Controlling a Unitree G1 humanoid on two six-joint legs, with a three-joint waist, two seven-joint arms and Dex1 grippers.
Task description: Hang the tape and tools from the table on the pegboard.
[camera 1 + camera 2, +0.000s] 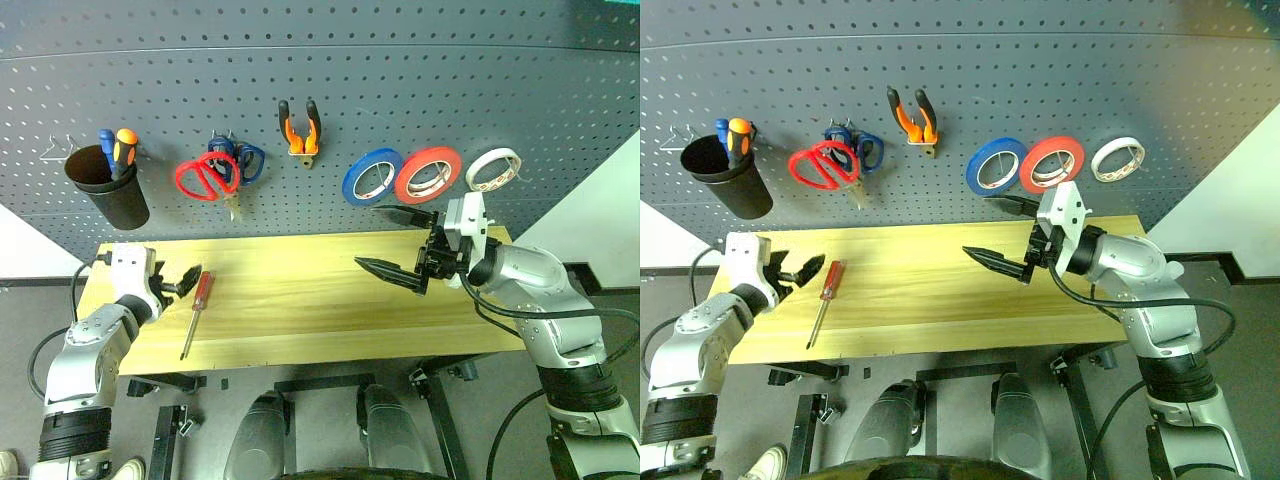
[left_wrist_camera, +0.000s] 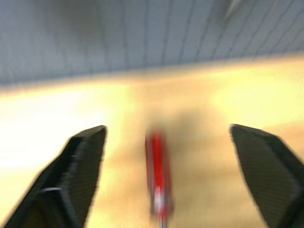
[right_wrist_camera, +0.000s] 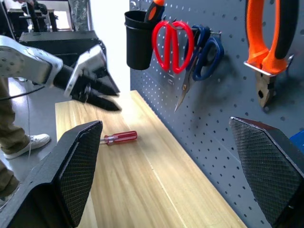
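One tool was on the table (image 1: 330,300) – the small screwdriver (image 1: 196,309) with the red handle, lying flat near the table's left end with its shaft toward the front edge. I had the left gripper (image 1: 182,281) just beside its handle, fingers spread wide and holding nothing; in the left wrist view the red handle lay between the two fingers, a little ahead of them. The right gripper (image 1: 392,243) hung above the right part of the table, pointing left, also spread wide and empty. On the pegboard (image 1: 320,90) I saw the red scissors (image 1: 206,178) in front of the blue scissors (image 1: 246,160), the pliers (image 1: 300,127), and – at the right – the blue roll (image 1: 372,176), the red roll (image 1: 427,174) and the cream tape (image 1: 493,169). At the left hung a black cup (image 1: 107,186) with two more screwdrivers.
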